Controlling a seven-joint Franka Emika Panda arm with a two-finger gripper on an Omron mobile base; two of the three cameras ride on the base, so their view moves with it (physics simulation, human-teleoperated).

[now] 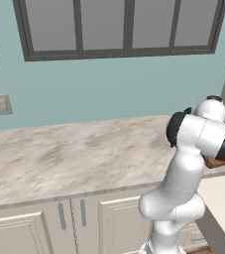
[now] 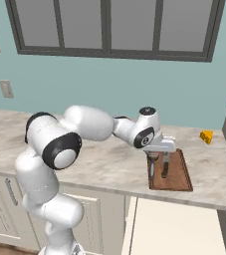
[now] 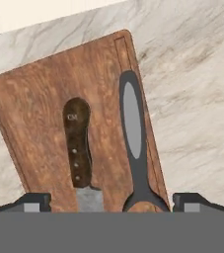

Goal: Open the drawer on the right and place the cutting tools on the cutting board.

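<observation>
The dark reddish-brown cutting board (image 3: 39, 128) lies on the marble counter, and on it rest both cutting tools. The knife (image 3: 77, 143) has a dark riveted handle and a silvery blade running toward the bottom of the hand view. Beside it is the black-handled tool (image 3: 132, 128), near the board's right rim. My gripper (image 3: 112, 202) hovers just above them, open, its fingertips (image 3: 32, 202) wide apart and gripping nothing. From the right base view the gripper (image 2: 158, 170) hangs over the cutting board (image 2: 179, 174). The drawer (image 2: 174, 224) stands pulled out below the counter edge, its pale interior showing.
A small yellow object (image 2: 206, 137) sits on the counter behind the board, near the right wall. The pulled-out drawer (image 1: 223, 198) juts out at the right. Cream cabinet doors with grey bar handles (image 1: 62, 216) run under the counter. A sliver of the board (image 1: 223, 161) shows behind my arm.
</observation>
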